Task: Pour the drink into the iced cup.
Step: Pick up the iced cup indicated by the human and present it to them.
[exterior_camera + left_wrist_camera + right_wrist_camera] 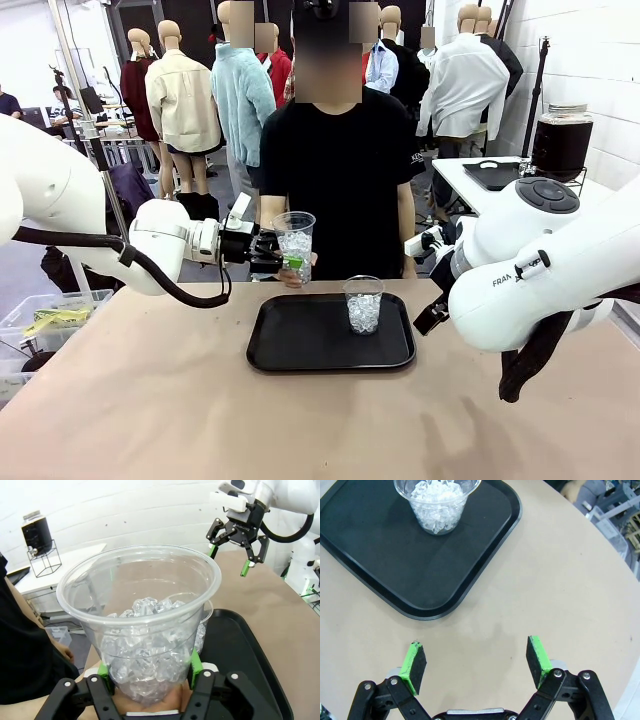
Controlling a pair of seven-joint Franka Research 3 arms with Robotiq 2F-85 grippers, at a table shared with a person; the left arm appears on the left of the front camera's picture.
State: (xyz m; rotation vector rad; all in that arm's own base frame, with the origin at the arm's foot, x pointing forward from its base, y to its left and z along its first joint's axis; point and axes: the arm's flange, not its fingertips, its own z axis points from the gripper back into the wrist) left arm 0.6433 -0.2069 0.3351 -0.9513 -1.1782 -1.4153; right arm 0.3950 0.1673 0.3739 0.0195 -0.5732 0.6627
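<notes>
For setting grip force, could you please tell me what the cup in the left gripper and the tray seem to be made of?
The held cup: thin clear plastic, glossy; the ice shows through its wall. The tray: probably black plastic, matte with a soft sheen, with rounded moulded corners.

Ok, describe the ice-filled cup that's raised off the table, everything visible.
The raised cup is clear plastic, tapering from a wide rolled rim to a narrower base, lidless and upright, roughly three-quarters full of ice cubes; no liquid shows. It hangs beyond the tray's far edge, before the person. The left jaws flank its lower wall, green pads against both sides, and the person's hand sits under its base.
</notes>
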